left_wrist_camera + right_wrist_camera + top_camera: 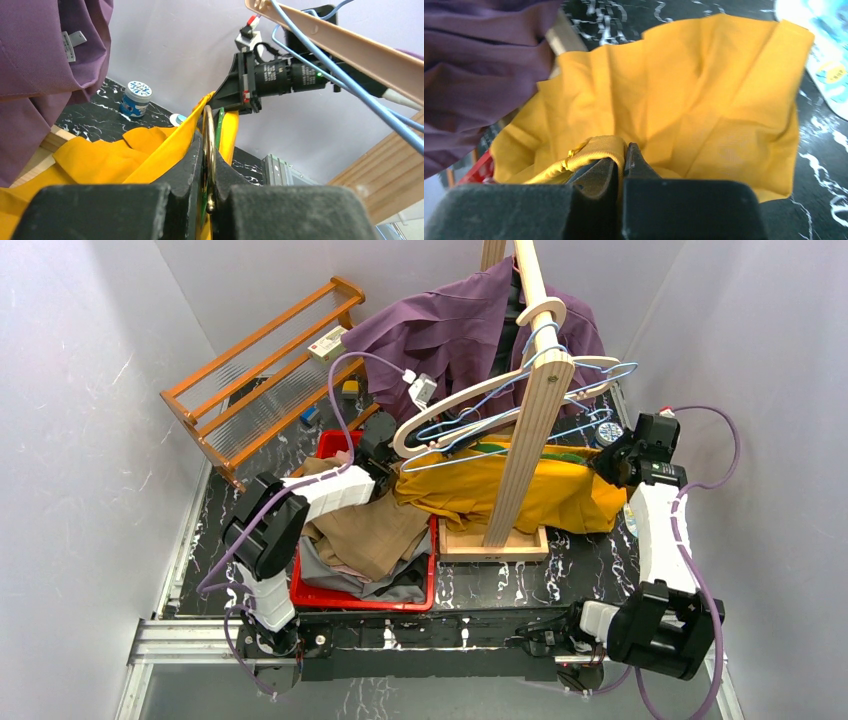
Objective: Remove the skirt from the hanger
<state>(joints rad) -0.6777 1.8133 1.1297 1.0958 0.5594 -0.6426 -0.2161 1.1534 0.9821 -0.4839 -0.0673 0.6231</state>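
From above, the yellow skirt (470, 490) spans left to right on the far side of the wooden stand (530, 420), just right of the red bin (365, 595) of clothes, with the left gripper (385, 468) at its left end and the right gripper (605, 465) at its right end. The left wrist view shows that claw clenched on the thin brass-coloured hook of the green hanger. The right wrist view shows its claw clamped on a rolled yellow edge, the rest spread over the dark marbled table (824, 175).
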